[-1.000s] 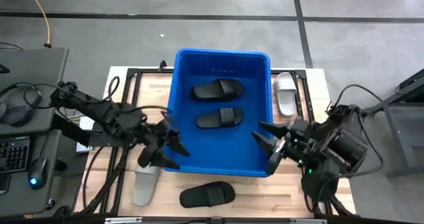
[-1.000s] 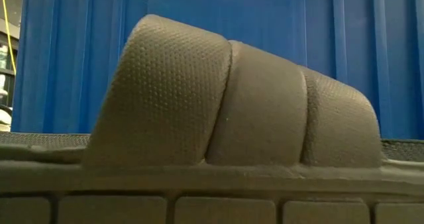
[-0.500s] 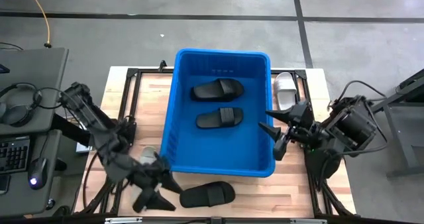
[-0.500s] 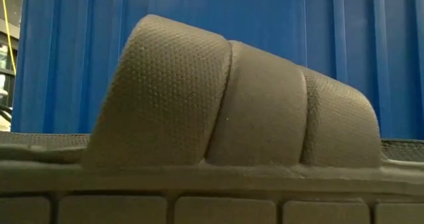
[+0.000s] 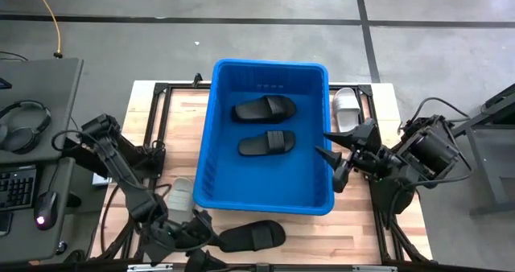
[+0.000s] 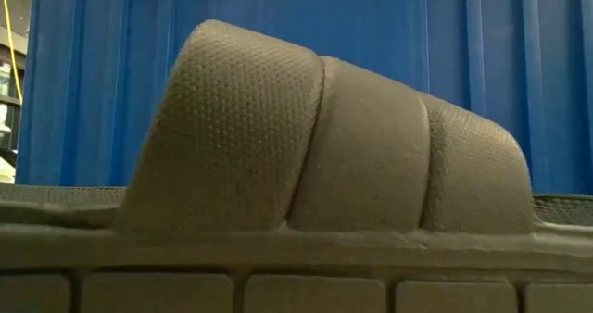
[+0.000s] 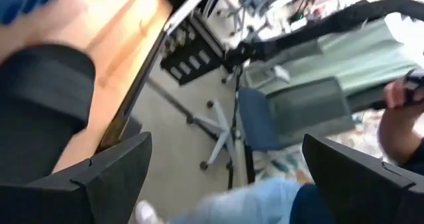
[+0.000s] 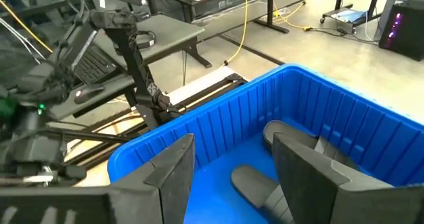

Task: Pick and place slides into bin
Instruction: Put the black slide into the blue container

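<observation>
At the desk's near edge, left of centre, my left pincer [image 5: 195, 244] hangs high with its fingers spread wide, nothing between them. Just beside it, at the same near edge, lies a black slide [image 5: 252, 236] on the bare wood, strap up; no fingertip touches it. Left wrist view shows that slide's dark strap [image 7: 41, 111] close by, the desk's edge, and past it an office chair [image 7: 248, 121] and a person's arm [image 7: 405, 121] in the room.

A light grey slide [image 5: 179, 197] sits near the desk's left side, against the bin's near-left corner, partly hidden by my left arm.

The bin [image 5: 213, 135] takes up the middle of the desk. Two black slides lie inside it, one toward the far wall [image 5: 265, 109] and one at the centre [image 5: 266, 142].

My right pincer [image 5: 331, 155] hovers at the bin's right rim, fingers apart and empty, pointing in over the tub. Right wrist view looks between both fingers at the blue rim [image 8: 218, 114] and the slides within.

A white slide [image 5: 347, 113] lies at the desk's far-right side, between the bin's right wall and the desk edge.

Low view is filled by the near black slide's strap [image 6: 324, 137], blue wall behind.
</observation>
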Robot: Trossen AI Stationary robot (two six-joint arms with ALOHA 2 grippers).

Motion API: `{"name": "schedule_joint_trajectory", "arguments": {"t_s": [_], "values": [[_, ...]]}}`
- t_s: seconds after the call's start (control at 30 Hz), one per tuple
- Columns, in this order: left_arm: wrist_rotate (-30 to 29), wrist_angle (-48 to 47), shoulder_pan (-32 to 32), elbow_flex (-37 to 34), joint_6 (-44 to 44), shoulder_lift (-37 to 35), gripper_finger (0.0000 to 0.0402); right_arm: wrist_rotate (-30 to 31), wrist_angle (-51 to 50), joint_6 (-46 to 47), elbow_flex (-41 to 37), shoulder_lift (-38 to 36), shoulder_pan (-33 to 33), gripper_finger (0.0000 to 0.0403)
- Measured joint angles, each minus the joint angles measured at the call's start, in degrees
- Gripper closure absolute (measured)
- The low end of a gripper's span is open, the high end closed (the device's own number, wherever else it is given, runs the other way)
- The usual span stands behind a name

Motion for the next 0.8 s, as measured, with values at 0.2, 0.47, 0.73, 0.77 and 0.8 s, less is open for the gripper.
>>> {"name": "schedule_joint_trajectory", "arguments": {"t_s": [0.2, 0.47, 0.73, 0.77, 0.8], "values": [[-1.8, 0.0, -0.1, 0.0, -4.9, 2.9, 0.0023, -0.8, 0.1, -0.7, 0.0, 0.0, 0.0, 0.0210], [-5.3, 0.2, -0.1, 0.0, -13.2, 8.3, 0.0023, -3.7, 0.1, -7.7, 0.0, 0.0, -0.1, 0.0210], [-7.0, 0.3, -0.9, 0.0, -21.2, 13.6, 0.0023, -4.6, -0.5, -10.6, 0.0, 0.0, -0.1, 0.0210], [-7.0, 0.1, -0.8, 0.0, -22.0, 14.3, 0.0023, -4.6, -0.5, -10.8, 0.0, 0.0, -0.1, 0.0210], [-7.0, 0.0, -0.6, 0.0, -23.1, 14.9, 0.0023, -4.6, -0.4, -11.5, 0.0, 0.0, -0.1, 0.0210]]}}
